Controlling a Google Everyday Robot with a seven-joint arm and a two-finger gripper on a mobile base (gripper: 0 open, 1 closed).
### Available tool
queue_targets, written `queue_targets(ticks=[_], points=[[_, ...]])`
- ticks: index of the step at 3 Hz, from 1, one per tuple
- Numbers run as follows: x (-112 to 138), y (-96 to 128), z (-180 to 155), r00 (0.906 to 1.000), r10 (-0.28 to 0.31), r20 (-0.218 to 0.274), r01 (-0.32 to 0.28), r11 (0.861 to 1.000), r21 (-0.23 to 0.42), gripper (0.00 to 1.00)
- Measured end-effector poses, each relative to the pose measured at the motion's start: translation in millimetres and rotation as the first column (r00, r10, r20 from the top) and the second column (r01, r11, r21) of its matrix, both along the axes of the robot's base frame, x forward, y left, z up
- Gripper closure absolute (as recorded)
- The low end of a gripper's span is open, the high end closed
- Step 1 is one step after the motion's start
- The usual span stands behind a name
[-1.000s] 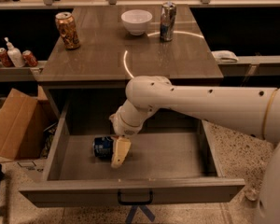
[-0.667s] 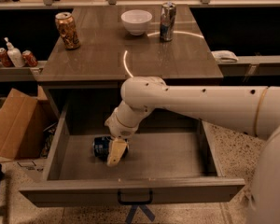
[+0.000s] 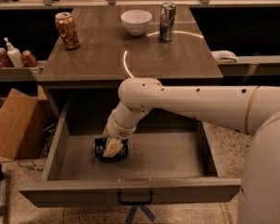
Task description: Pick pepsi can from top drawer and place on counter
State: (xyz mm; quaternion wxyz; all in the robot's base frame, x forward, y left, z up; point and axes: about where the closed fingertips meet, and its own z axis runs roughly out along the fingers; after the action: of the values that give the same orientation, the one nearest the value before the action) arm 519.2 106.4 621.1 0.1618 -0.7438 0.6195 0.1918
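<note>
1. Because the pepsi can (image 3: 99, 148) lies on its side on the floor of the open top drawer (image 3: 168, 158), toward the left, your coming move turns on how the end effector (image 3: 113, 147) sits against it
2. The end effector is down inside the drawer, right over the middle of the can and overlapping it in the camera view, so the can lies beneath it, not off to either side
3. The can's long axis runs roughly left to right, close to parallel with the drawer front, and dark blue body shows on both sides of the end effector
4. The arm (image 3: 186, 101) comes down from the upper right, so, as I judge it, the approach crosses that axis instead of running along it, which suits a grasp around the body
5. You cannot tell from this view whether the end effector is open, closed or already clamped on the can, so confirm that before you lift
6. The desk (image 3: 102, 59) lies above and behind the drawer, so expect to raise the can straight up, then carry it back over the near edge
7. The orange-gold can (image 3: 67, 30), the bowl (image 3: 136, 21) and the silver-blue can (image 3: 167, 21) stand toward the far side, well apart from that edge
</note>
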Motion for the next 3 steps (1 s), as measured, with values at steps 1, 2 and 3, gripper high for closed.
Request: queue_targets(ticks=[1, 2, 3], points=[[-3.2, -14.7, 42.0, 0.9982, -0.006, 0.059, 0.002, 0.997, 0.080, 0.92], [-2.9, -45.3, 95.4, 0.9885, -0.032, 0.148, 0.012, 0.991, 0.136, 1.00], [-1.9, -63.2, 157.1, 0.9796, -0.052, 0.194, 0.019, 0.986, 0.167, 1.00]])
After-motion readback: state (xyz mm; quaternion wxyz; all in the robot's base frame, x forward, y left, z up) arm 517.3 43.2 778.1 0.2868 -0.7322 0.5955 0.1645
